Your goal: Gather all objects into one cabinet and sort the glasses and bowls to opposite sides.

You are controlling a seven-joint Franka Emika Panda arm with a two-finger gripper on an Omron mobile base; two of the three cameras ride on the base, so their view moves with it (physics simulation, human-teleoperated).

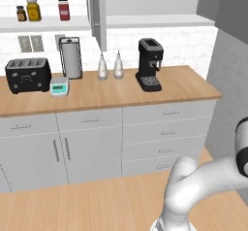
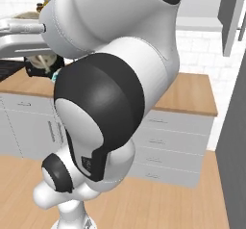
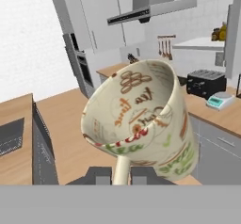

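A beige mug (image 3: 141, 115) with brown lettering and painted decoration hangs tilted in the hand view, its open mouth turned toward the camera. My gripper (image 3: 121, 173) is shut on its pale handle, one finger on each side. In the left base view the wall cabinet (image 1: 155, 20) with an open grey door and a thick white shelf board hangs above the counter, right of centre. My white arm fills most of the right base view. The bowls are out of view.
The wooden counter (image 1: 106, 96) carries a black toaster (image 1: 28, 74), a small scale (image 1: 59, 87), a paper towel roll (image 1: 71, 57), two white bottles (image 1: 102, 67) and a black coffee machine (image 1: 149, 65). Spice jars (image 1: 33, 9) stand on the open shelf at left.
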